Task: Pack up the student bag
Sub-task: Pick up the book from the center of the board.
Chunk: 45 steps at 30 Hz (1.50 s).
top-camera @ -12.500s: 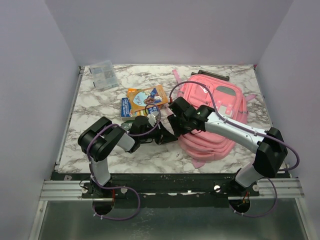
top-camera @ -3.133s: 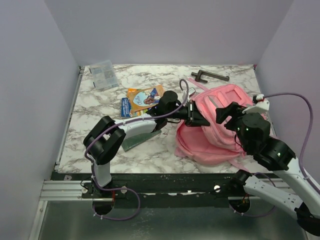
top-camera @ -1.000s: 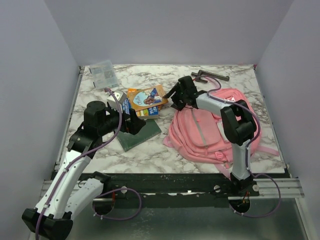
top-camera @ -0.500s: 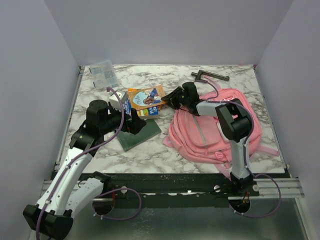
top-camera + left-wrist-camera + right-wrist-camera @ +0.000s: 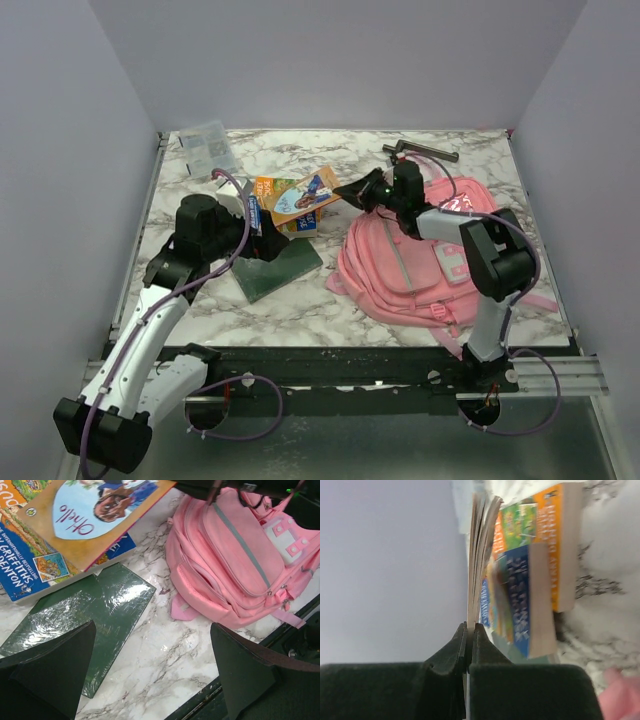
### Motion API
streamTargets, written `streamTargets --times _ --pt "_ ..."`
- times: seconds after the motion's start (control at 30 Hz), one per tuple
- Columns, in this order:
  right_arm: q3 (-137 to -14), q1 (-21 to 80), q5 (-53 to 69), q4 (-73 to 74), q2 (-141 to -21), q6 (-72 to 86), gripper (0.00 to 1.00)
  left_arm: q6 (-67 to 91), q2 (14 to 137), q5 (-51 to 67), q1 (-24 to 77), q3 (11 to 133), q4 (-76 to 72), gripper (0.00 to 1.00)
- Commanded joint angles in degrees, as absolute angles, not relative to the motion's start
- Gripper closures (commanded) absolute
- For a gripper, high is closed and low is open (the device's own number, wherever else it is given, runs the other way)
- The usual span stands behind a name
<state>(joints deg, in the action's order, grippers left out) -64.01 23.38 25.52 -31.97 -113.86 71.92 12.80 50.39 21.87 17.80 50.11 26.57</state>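
The student bag [image 5: 425, 262], a pink backpack, lies flat at the right of the marble table and fills the right of the left wrist view [image 5: 240, 560]. My right gripper [image 5: 352, 190] reaches over the bag's top to the left and is shut on the right edge of a thin orange picture book [image 5: 303, 194], tilting that edge up off the stack. In the right wrist view the jaws [image 5: 470, 626] pinch the book's pages [image 5: 479, 545] edge-on. My left gripper [image 5: 255, 228] hangs open [image 5: 152, 672] above a green book [image 5: 90, 607], holding nothing.
Under the orange book [image 5: 95, 515] lie a blue paperback [image 5: 45, 565] and another thick orange one [image 5: 555, 540]. A clear plastic box [image 5: 207, 148] sits at the back left and a black tool [image 5: 420, 152] at the back, behind the bag.
My right gripper has closed on the orange book's edge and raised it, the wrist drawing back to the right. The left arm has risen and moved aside, and its gripper has opened.
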Motion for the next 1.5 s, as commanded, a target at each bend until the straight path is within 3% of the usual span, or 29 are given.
streamTargets --times 0.0,0.23,0.47,0.73,0.93,1.1,1.17,1.23,1.4,1.47 --pt "-58.48 21.04 33.83 -37.82 -102.46 72.42 1.00 18.88 50.57 25.16 14.66 50.86 22.90 0.02" --pt "-49.25 16.24 36.53 -29.58 -83.14 69.37 1.00 46.92 45.13 27.67 10.67 45.76 10.05 0.02" --pt "-42.98 14.32 39.60 -30.16 -70.87 73.06 1.00 78.37 47.84 41.71 10.52 33.24 -24.41 0.02" --pt "-40.47 14.29 43.24 -41.79 -69.80 82.35 1.00 83.93 51.59 37.95 17.18 30.47 -31.86 0.04" --pt "-38.27 14.41 44.47 -44.41 -69.82 84.03 1.00 82.97 56.19 37.19 21.01 34.01 -36.45 0.26" --pt "-35.81 14.41 44.16 -45.16 -67.63 85.18 1.00 82.45 59.32 35.34 23.02 34.41 -40.80 0.64" --pt "-35.54 14.41 44.03 -42.63 -66.63 83.79 1.00 80.22 59.13 34.90 23.13 34.62 -40.96 0.83" --pt "-36.38 14.37 43.99 -36.90 -65.38 79.73 0.93 77.10 58.40 34.42 23.12 34.72 -40.69 1.00" --pt "-43.43 14.37 39.16 -5.83 -63.19 58.06 0.47 65.22 54.69 35.50 20.33 37.86 -28.72 1.00" --pt "-46.79 14.41 33.99 7.73 -63.37 48.88 0.35 57.44 52.08 34.53 18.12 40.79 -17.51 1.00"
